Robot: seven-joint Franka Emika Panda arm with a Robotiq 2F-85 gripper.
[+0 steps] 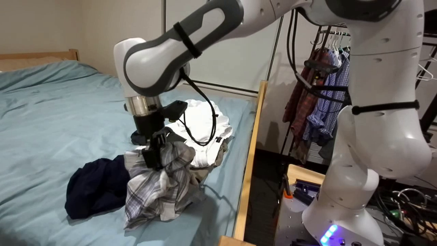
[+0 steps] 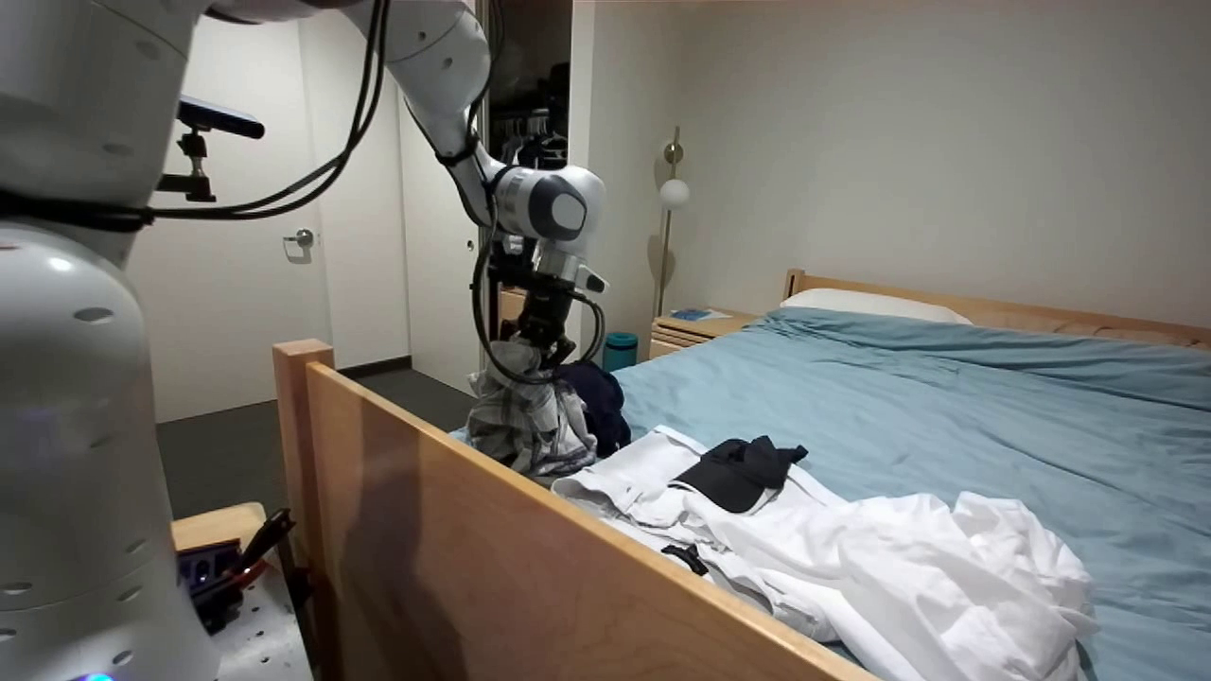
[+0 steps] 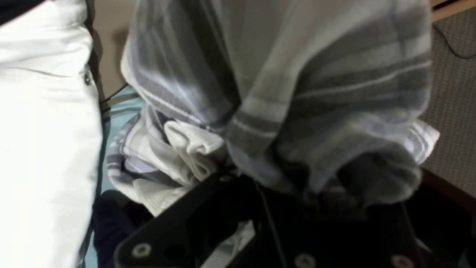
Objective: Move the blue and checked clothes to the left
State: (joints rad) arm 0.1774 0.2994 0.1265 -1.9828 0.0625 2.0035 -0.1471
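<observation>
The gripper (image 1: 156,160) over there looks clamped on the checked garment (image 1: 150,194), so I'd settle it beside the navy cloth (image 1: 97,188) and let go fully before rising.

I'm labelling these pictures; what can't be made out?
Tips of the jaws: wrist view, hidden by bunched checked cloth; how far they close is unclear.
Full outline of the dark blue cloth: wrist view, cut by bottom edge.
Flat blue thing on the nightstand: in an exterior view, too small.
</observation>
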